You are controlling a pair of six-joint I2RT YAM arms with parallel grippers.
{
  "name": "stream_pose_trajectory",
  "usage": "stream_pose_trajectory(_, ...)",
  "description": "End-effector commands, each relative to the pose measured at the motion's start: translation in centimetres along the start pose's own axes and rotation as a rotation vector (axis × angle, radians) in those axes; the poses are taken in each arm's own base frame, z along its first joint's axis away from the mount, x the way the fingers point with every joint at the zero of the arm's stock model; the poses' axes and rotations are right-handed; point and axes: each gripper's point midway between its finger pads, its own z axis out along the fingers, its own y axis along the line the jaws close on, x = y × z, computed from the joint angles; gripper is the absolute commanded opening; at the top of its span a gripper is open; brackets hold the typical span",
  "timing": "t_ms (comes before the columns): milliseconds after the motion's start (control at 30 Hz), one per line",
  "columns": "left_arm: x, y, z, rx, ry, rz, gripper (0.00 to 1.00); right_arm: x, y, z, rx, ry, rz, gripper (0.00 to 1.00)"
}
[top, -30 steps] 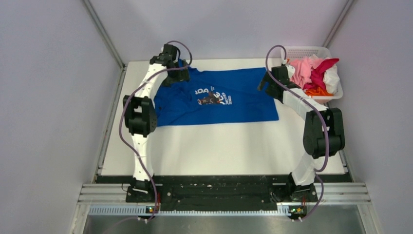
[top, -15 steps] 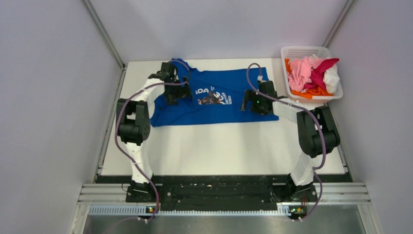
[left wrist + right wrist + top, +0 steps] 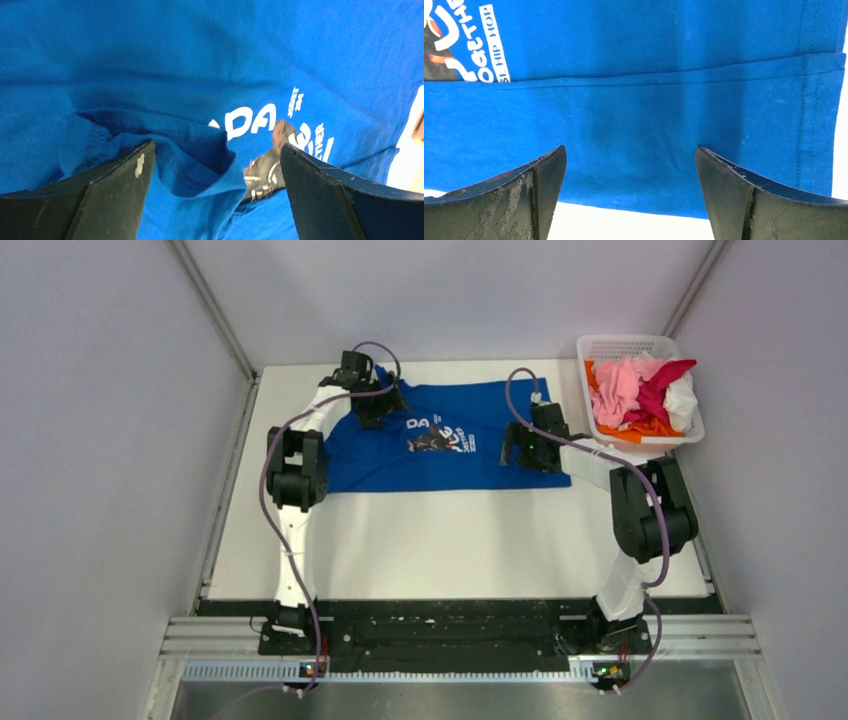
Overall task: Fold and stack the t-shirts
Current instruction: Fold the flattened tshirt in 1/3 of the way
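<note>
Spread open above blue t-shirt (image 3: pixel 465 470) lying nine-to-three: left gripper (image 3: pixel 374 412) at nine end, right gripper (image 3: pixel 520 448) at three.

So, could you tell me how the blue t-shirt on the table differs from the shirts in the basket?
The blue t-shirt lies spread on the table; the basket shirts lie heaped. The blue t-shirt shows a print; the basket shirts, pink, magenta, white and orange, show none. The open left gripper and right gripper are over the blue t-shirt, not the basket shirts.
</note>
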Motion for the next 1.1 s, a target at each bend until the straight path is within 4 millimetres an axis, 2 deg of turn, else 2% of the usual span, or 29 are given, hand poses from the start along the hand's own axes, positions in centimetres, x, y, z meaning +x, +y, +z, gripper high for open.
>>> stream_pose_trajectory(0,-4.7,-1.5,-0.7,0.062,-0.118,0.009,0.99,-2.5,-0.1,-1.4,0.025,-0.065,-0.026,0.99)
stream_pose_trajectory(133,-5.5,-1.9,-2.1,0.046,-0.136,0.035,0.99,-3.1,-0.1,-2.1,0.027,-0.083,-0.035,0.99)
stream_pose_trajectory(233,-5.6,-1.5,-4.4,-0.021,-0.152,0.063,0.99,-3.7,0.2,-2.7,0.017,-0.11,-0.037,0.99)
stream_pose_trajectory(267,-5.7,-1.8,-6.0,-0.033,-0.166,0.072,0.99,-3.8,0.4,-2.8,0.006,-0.115,-0.036,0.99)
stream_pose_trajectory(300,-4.9,-1.3,-6.3,-0.05,-0.152,0.071,0.99,-3.8,0.7,-2.8,-0.01,-0.117,-0.037,0.99)
stream_pose_trajectory(333,-4.7,-2.0,-8.2,-0.039,-0.17,0.082,0.99,-3.9,0.9,-2.9,-0.026,-0.123,-0.036,0.99)
stream_pose_trajectory(400,-3.0,-2.2,-9.8,-0.008,-0.162,0.092,0.99,-4.0,1.3,-2.9,-0.038,-0.128,-0.026,0.99)
stream_pose_trajectory(500,-0.1,-1.7,-11.1,0.027,-0.155,0.087,0.99,-4.1,2.0,-2.8,-0.059,-0.132,-0.033,0.99)
stream_pose_trajectory(633,3.1,0.4,-9.9,0.002,-0.099,0.031,0.99,-3.8,2.9,-2.3,-0.072,-0.133,-0.043,0.99)
stream_pose_trajectory(767,5.2,2.9,-8.0,-0.081,0.008,-0.023,0.99,-2.8,3.1,-1.1,-0.05,-0.127,-0.048,0.99)
stream_pose_trajectory(933,7.7,6.4,-6.1,-0.146,0.103,-0.107,0.99,0.1,2.5,-0.3,-0.056,-0.087,0.023,0.99)
stream_pose_trajectory(1067,10.9,8.1,-6.8,-0.174,0.141,-0.16,0.99,3.3,1.1,-0.9,-0.031,-0.043,0.063,0.99)
